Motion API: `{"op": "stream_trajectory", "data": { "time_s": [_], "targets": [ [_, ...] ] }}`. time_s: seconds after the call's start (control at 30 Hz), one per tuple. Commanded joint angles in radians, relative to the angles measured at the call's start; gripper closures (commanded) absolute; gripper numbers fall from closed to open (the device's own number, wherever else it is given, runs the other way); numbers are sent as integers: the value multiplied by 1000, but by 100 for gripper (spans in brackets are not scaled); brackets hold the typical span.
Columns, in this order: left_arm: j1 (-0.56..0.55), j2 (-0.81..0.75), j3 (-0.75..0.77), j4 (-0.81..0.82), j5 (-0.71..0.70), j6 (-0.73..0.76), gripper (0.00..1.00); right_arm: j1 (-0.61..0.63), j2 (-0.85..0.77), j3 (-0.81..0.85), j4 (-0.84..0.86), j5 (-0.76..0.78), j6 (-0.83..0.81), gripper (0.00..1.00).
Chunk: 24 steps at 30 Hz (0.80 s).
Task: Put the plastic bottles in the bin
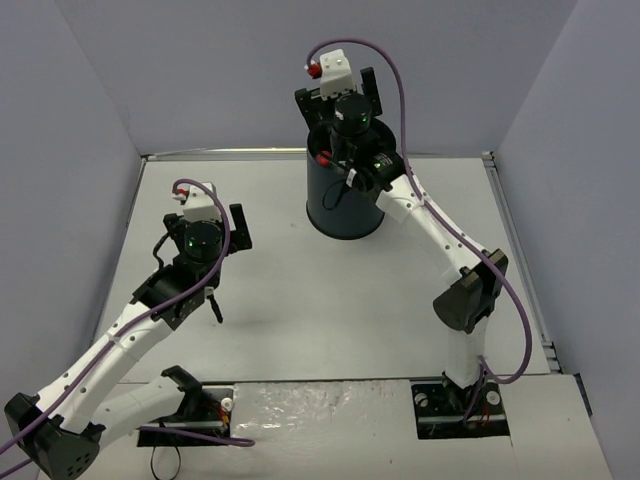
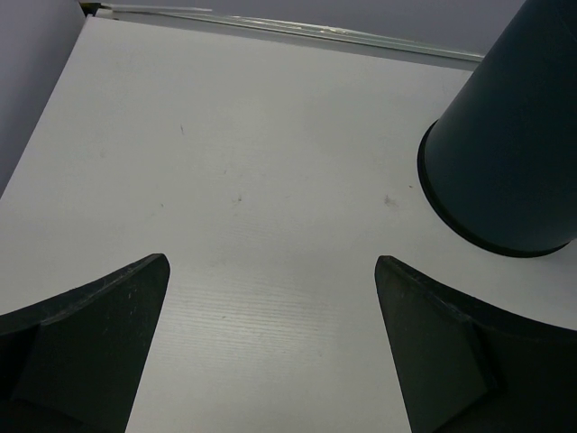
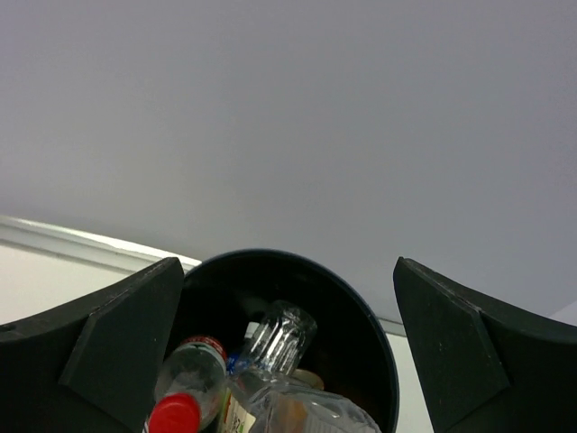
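Hovering over bin [image 1: 338, 216] rim: right gripper [image 3: 288, 263] wide, empty | left gripper [image 2: 272, 259] wide, empty

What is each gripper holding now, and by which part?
Nothing. The left gripper is open over the table; the right gripper is open above the bin.

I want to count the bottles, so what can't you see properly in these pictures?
- Top view: the right arm sits over the bin, hiding nearly everything inside.
- Right wrist view: the bottles are cut off by the bottom edge and partly hidden by the right claw, so there is no sure count.
- Left wrist view: the bin's top runs off the picture's edge.
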Motion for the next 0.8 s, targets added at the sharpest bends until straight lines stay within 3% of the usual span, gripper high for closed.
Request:
{"op": "stream_trajectory", "data": {
  "time_s": [0.0, 0.13, 0.3, 0.37, 0.5, 0.63, 0.77],
  "targets": [
    [7, -19, 37, 33, 3, -6, 3, -7, -165, 117, 37, -11, 92, 0],
    [9, -24, 39, 25, -3, -13, 3, -8, -249, 151, -113, 145, 179, 0],
    [13, -8, 70, -28, 0, -40, 3, -84, -485, -136, -240, 473, 300, 0],
    [16, 4, 82, -45, -2, -51, 3, -143, -569, -236, -334, 481, 412, 0],
    [28, 46, 116, -76, 2, -59, 3, -339, -799, -620, -432, 357, 700, 0],
    [41, 100, 140, -105, 0, -81, 3, -412, -869, -879, -476, 268, 800, 0],
    [52, 134, 166, -124, 15, -85, 3, -415, -876, -1025, -479, 212, 858, 0]
  ]
}}
